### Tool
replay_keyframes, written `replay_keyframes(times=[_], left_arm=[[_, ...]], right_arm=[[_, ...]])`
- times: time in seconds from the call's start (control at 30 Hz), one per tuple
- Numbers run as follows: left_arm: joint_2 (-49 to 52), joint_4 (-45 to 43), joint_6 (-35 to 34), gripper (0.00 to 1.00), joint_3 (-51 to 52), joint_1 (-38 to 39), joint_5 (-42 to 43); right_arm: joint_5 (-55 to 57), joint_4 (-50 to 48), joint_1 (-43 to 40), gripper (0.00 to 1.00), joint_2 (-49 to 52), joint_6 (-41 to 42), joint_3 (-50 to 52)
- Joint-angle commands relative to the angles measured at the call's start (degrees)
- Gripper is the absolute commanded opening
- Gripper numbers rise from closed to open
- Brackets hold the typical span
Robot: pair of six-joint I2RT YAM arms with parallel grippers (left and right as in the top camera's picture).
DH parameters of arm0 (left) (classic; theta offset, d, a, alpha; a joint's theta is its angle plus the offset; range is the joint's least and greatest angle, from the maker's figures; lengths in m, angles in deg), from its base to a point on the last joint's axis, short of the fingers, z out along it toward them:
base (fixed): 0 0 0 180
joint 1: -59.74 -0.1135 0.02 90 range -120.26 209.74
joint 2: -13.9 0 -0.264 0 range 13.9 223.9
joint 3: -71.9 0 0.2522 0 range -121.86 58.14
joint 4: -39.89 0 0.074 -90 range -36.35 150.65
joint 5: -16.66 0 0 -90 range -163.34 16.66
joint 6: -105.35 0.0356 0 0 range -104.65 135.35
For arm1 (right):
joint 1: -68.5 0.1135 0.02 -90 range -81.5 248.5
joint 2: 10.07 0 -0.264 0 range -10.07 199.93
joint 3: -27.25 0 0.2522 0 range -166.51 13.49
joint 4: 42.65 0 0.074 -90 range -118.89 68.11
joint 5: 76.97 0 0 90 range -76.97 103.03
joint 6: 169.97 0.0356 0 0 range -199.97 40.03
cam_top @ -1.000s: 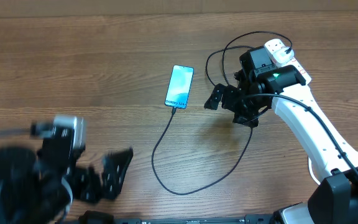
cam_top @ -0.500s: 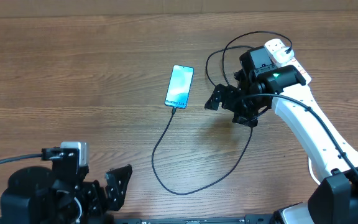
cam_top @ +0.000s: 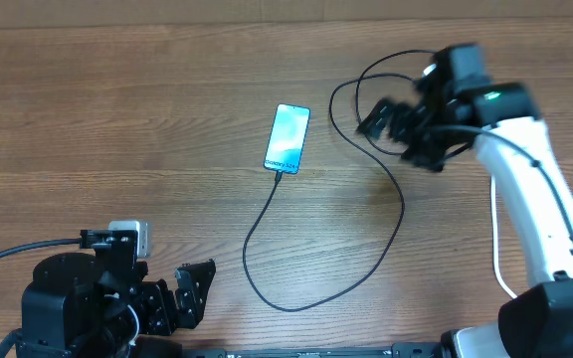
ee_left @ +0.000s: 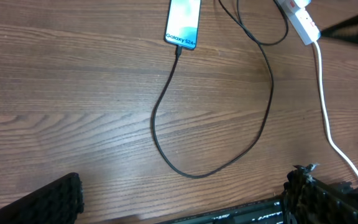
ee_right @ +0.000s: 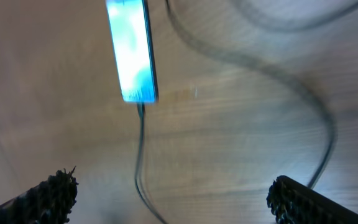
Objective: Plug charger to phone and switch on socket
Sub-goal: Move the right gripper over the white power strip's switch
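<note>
The phone [cam_top: 287, 137] lies face up mid-table with its light blue screen lit, and it also shows in both wrist views [ee_left: 184, 22] [ee_right: 132, 53]. The black charger cable [cam_top: 267, 214] meets the phone's lower edge, loops toward the front and runs back up to the right [ee_left: 267, 106]. The white socket [ee_left: 298, 14] lies at the back right, mostly hidden under the right arm in the overhead view. My right gripper [cam_top: 394, 131] hovers open, blurred, right of the phone and beside the socket. My left gripper [cam_top: 177, 296] is open at the front left, holding nothing.
The socket's thick white cord [ee_left: 325, 106] trails toward the front right. A loop of black cable [cam_top: 366, 85] lies at the back, left of the socket. The table's front edge [ee_left: 241, 211] runs close under my left fingers.
My right gripper has swung back and to the right, from just right of the phone's lower end toward the socket. My left arm has moved lower.
</note>
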State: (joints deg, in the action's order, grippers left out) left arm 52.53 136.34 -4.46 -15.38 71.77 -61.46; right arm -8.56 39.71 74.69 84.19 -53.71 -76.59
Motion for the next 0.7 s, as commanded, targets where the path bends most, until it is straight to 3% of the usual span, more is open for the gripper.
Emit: replay_keyframes(times=[0.0,0.17,0.37,0.47,0.67], left_arm=[[-0.39,-0.26,-1.01,0.99,0.26,0.37,-0.48],[-0.39,-0.24,-1.01,1.0,0.26,0.37,-0.48],[-0.39,-0.22,-1.01,1.0,0.26,0.37,-0.48],[-0.39,-0.22,-1.01,1.0,0.26,0.37,-0.46],[-0.39,-0.22,-0.98,0.99,0.26,0.37,-0.48]], right_arm=[[5.35,1.27,-4.2,1.0,-0.35,-1.7,-7.28],[13.29,4.04,-10.16,1.0,1.11,-4.76,-16.52],[14.03,8.2,-14.36,1.0,9.44,-11.19,-29.46],[16.28,3.91,-15.43,1.0,12.52,-14.75,-31.74],[32.04,-4.31,-17.42,1.0,17.31,-14.78,-31.65]])
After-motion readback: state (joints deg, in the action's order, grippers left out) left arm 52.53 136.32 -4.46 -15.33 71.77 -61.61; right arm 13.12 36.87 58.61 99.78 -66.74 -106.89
